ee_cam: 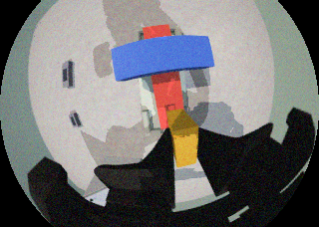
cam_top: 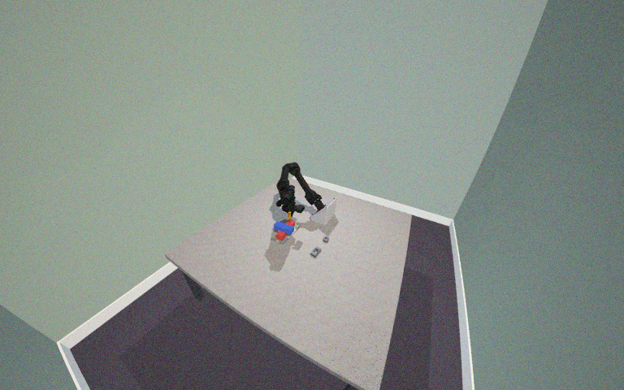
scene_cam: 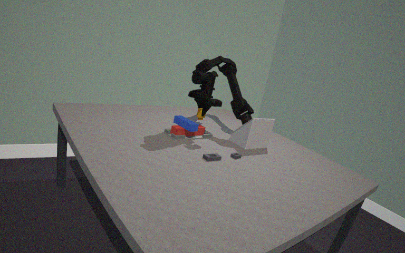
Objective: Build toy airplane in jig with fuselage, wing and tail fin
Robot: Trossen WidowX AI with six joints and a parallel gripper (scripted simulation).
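Note:
The red fuselage (cam_top: pixel 280 236) (scene_cam: pixel 177 129) (ee_cam: pixel 167 90) lies in the pale grey-green cradle (scene_cam: pixel 177 136) (ee_cam: pixel 147 119). The blue wing (cam_top: pixel 283 227) (scene_cam: pixel 185 123) (ee_cam: pixel 162 58) lies across the top of the fuselage; its tab is hidden. My gripper (scene_cam: pixel 201 112) (ee_cam: pixel 177 129) is shut on the yellow tail fin (cam_top: pixel 289 215) (scene_cam: pixel 200 114) (ee_cam: pixel 185 146), which hangs upright above the tail end of the fuselage. In the wrist view the fin's lower end overlaps the tail beside the small socket (ee_cam: pixel 170 108). In the exterior view a gap shows between the fin and the fuselage.
Two small dark grey holders, a larger one (cam_top: pixel 315 252) (scene_cam: pixel 212 156) (ee_cam: pixel 69 74) and a smaller one (cam_top: pixel 325 239) (scene_cam: pixel 235 155) (ee_cam: pixel 75 118), lie on the table. A white angled panel (cam_top: pixel 324 212) (scene_cam: pixel 259 133) stands near the arm's base.

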